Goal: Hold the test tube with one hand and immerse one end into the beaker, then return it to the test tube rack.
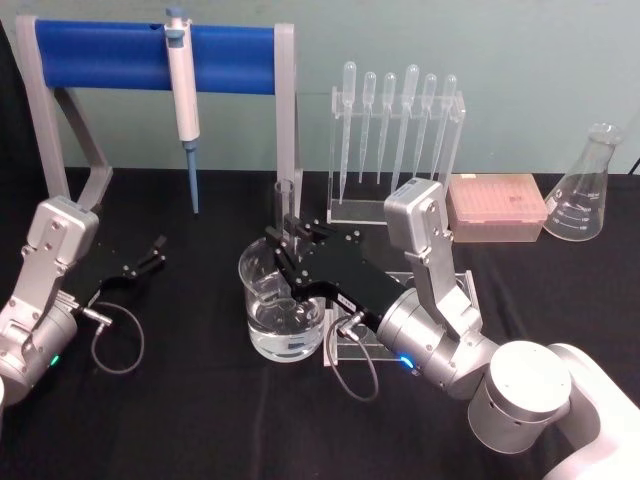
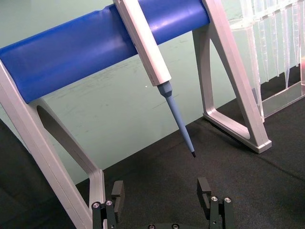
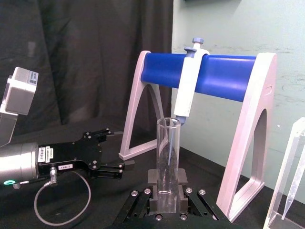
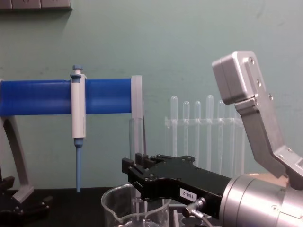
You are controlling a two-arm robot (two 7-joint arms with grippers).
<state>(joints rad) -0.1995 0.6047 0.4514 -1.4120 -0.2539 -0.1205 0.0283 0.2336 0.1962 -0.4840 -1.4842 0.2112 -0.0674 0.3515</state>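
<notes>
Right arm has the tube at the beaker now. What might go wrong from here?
1. The test tube stands upright in the right gripper close to the beaker's far rim; lowering may knock glass on glass.
2. Its fingers pinch smooth glass with much tube above them; it may slip or tilt.
3. The pipettor hangs beyond; swinging wide risks a hit. Left gripper lies parked open.

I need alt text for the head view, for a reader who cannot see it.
The right gripper holds the test tube upright over the far side of the beaker, which holds clear liquid, on a black table. The left gripper rests open at the left; a pipettor hangs on a stand behind.
</notes>
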